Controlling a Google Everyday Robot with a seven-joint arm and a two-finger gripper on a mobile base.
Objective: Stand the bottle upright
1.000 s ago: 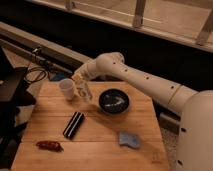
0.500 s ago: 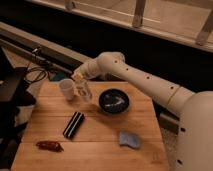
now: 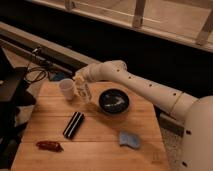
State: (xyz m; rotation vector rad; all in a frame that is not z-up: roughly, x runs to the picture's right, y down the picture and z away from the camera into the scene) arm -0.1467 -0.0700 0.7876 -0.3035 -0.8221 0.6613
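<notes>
The small clear bottle (image 3: 84, 91) with a pale cap stands close to upright on the wooden table (image 3: 100, 142), just right of the white cup (image 3: 67, 89). My gripper (image 3: 80, 80) is at the end of the white arm that reaches in from the right. It sits right over the bottle's cap. The bottle's base is at or near the table top; I cannot tell whether it touches.
A black bowl (image 3: 114, 101) stands right of the bottle. A flat black bar (image 3: 73, 124) lies in front of it. A red-brown object (image 3: 49, 145) lies at the front left, a blue sponge (image 3: 129, 139) at the front right. Dark equipment and cables sit left of the table.
The gripper and bottle have stayed almost in place by the cup; the bottle seems a little more upright.
</notes>
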